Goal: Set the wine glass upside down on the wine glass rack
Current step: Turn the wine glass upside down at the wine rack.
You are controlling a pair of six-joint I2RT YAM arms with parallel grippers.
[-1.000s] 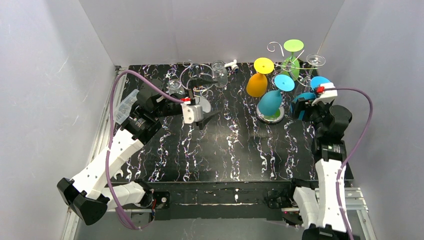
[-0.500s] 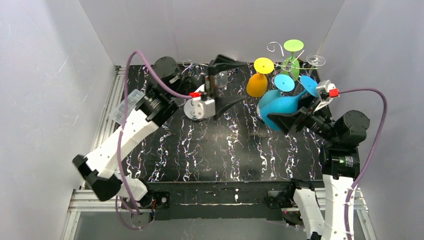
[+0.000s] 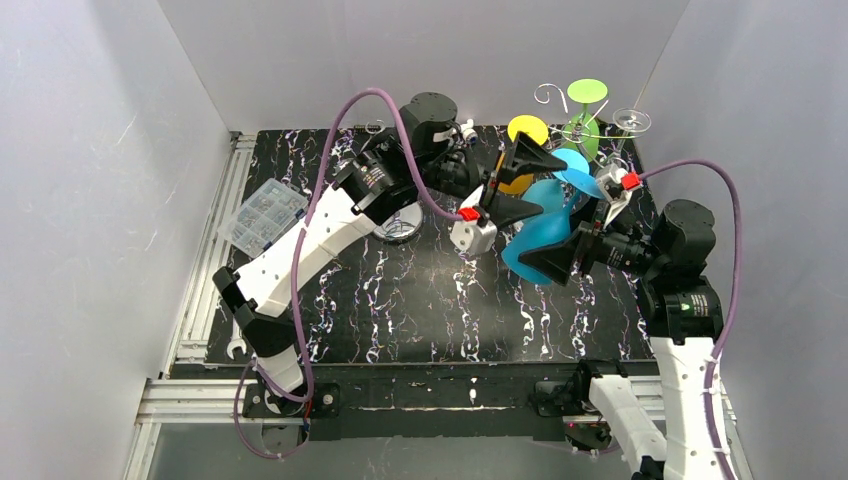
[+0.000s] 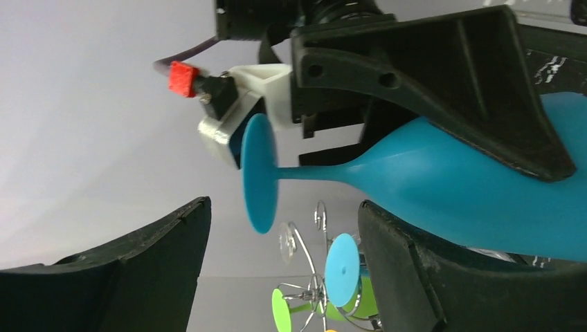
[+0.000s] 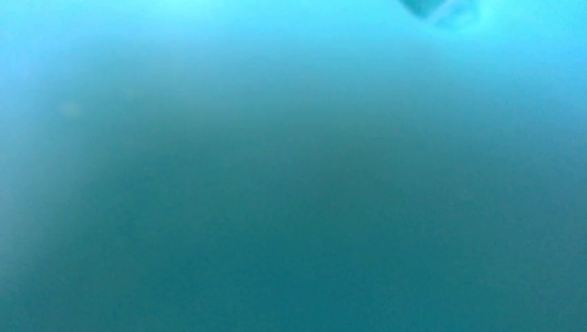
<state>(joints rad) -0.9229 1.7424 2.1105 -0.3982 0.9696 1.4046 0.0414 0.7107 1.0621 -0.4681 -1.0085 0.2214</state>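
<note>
Now handover is begun.
Turquoise plastic wine glass (image 3: 538, 228) is pinched by right gripper (image 3: 566, 246); left gripper (image 3: 522, 184), swung across, is spread around stem.

I assess this as a robotics lab test cell. Plain white panels (image 3: 100, 150) box in a black marbled table (image 3: 420, 300) mounted on aluminium rails (image 3: 190, 395). A clear parts box (image 3: 262, 215) and a spanner (image 3: 236, 348) lie at its left edge. Purple cables (image 3: 738, 250) loop off two robot arms (image 3: 300, 240).
</note>
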